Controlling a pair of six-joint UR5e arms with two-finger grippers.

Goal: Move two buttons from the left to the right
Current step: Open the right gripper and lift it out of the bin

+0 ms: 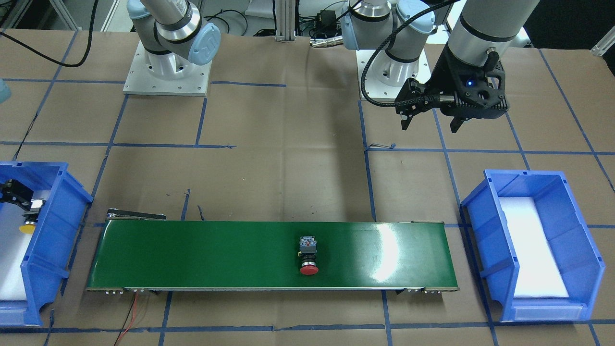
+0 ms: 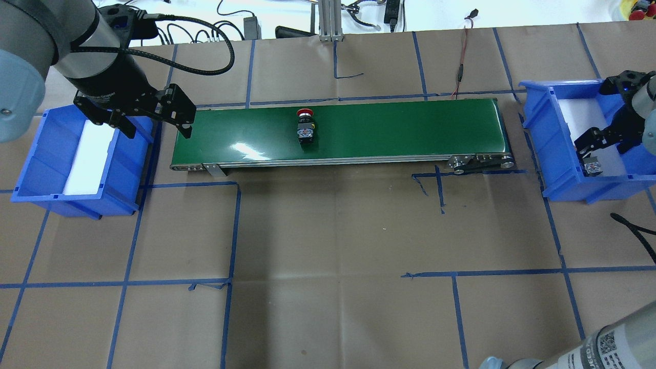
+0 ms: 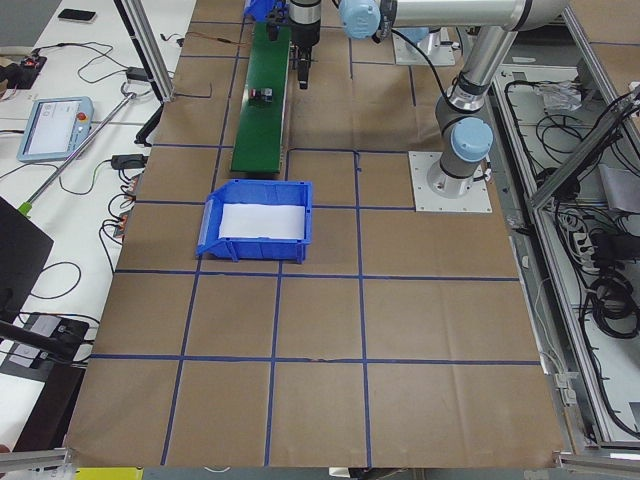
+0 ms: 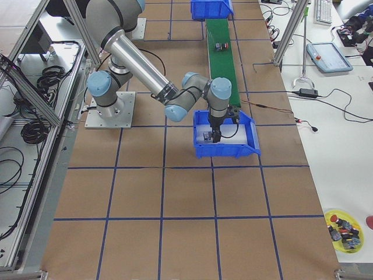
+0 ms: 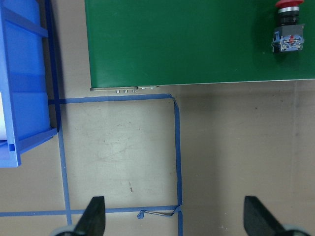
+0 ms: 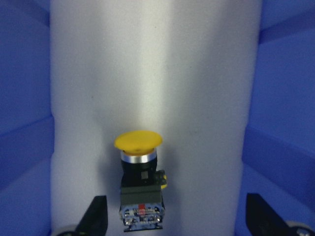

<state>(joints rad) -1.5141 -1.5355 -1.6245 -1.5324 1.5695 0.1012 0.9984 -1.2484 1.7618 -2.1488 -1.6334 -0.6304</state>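
Brown-papered surface (image 2: 328, 230); inside the right bin (image 2: 538, 118) my right end effector (image 6: 177, 219) hovers above the yellow button (image 6: 139, 187), fingers (image 6: 98, 219) spread. Best to lift straight up without nudging it. Left end effector (image 5: 174, 219): spread, empty.

The tabletop (image 2: 328, 230) is covered in brown paper and marked off into large squares by blue tape lines (image 2: 233, 230). A long green conveyor (image 2: 389, 128) lies across its far half. A blue bin (image 2: 77, 205) stands just off the conveyor's left end and a second blue bin (image 2: 589, 189) just off its right end. On the robot's side, pale mounting plates (image 1: 139, 82) sit flat on the paper.
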